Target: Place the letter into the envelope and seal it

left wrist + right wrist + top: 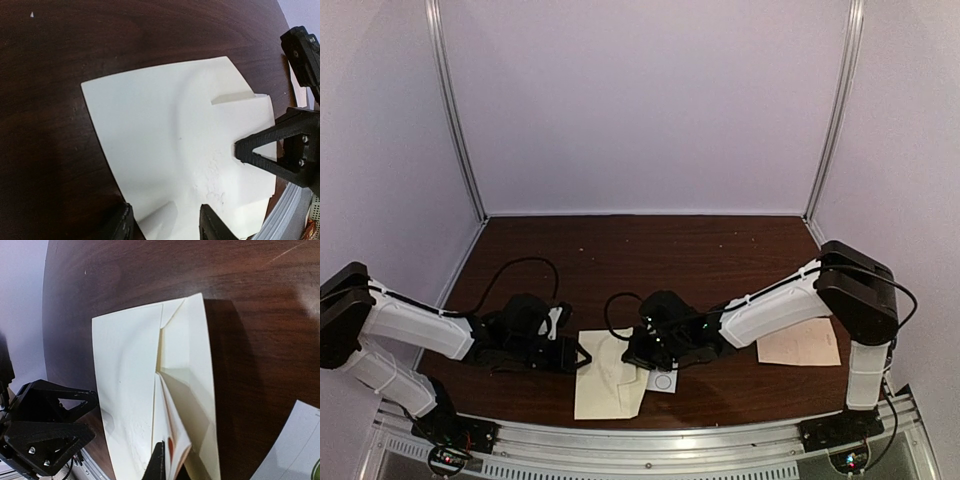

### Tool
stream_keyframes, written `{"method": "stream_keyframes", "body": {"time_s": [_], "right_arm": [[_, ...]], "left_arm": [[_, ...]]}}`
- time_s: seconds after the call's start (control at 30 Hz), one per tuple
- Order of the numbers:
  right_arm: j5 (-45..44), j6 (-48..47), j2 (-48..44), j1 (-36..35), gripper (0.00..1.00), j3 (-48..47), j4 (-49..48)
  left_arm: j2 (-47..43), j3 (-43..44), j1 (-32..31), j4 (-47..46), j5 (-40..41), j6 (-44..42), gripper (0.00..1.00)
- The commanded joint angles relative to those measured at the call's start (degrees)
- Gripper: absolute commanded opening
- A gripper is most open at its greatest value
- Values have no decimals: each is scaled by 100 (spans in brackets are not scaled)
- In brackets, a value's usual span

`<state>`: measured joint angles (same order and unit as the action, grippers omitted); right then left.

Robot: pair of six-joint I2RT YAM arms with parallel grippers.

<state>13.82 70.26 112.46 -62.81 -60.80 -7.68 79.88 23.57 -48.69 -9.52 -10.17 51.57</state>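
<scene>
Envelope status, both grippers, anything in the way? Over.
Left gripper open, straddling envelope edge. Right gripper shut, tip at the lifted flap. Envelope lying flat, unsealed. Sticker card beside it, not blocking.

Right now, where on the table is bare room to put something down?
The back half of the table, up to the rear wall, is bare. A small patch lies in front, between card and sheet. The near middle is crowded: left gripper and right gripper meet at the envelope.
</scene>
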Motion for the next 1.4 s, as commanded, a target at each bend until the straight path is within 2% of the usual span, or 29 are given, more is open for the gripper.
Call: {"method": "stream_keyframes", "body": {"time_s": [0.0, 0.13, 0.37, 0.7, 0.87, 1.0, 1.37], "right_arm": [[-10, -315, 173, 14, 0, -283, 282], [-101, -548, 203, 14, 1, -475, 625], [-662, -1014, -182, 14, 23, -646, 1473], [-1479, -1539, -615, 7, 41, -1006, 2700], [-1632, -1699, -787, 5, 40, -949, 2792], [-1425, -1778, -753, 5, 31, -874, 2530], [-1112, -1804, -299, 1, 29, -898, 2325]], "left_arm": [[7, -178, 26, 183, -143, 118, 45], [-89, -183, 26, 208, -87, 153, 45], [-635, -205, 27, 517, 282, 298, 45], [-1270, -202, 26, 654, 516, 572, 49], [-1084, -134, 26, 487, 448, 575, 53], [-849, -100, 72, 226, 388, 625, 55], [-175, 148, 166, -61, 289, 580, 46]]}}
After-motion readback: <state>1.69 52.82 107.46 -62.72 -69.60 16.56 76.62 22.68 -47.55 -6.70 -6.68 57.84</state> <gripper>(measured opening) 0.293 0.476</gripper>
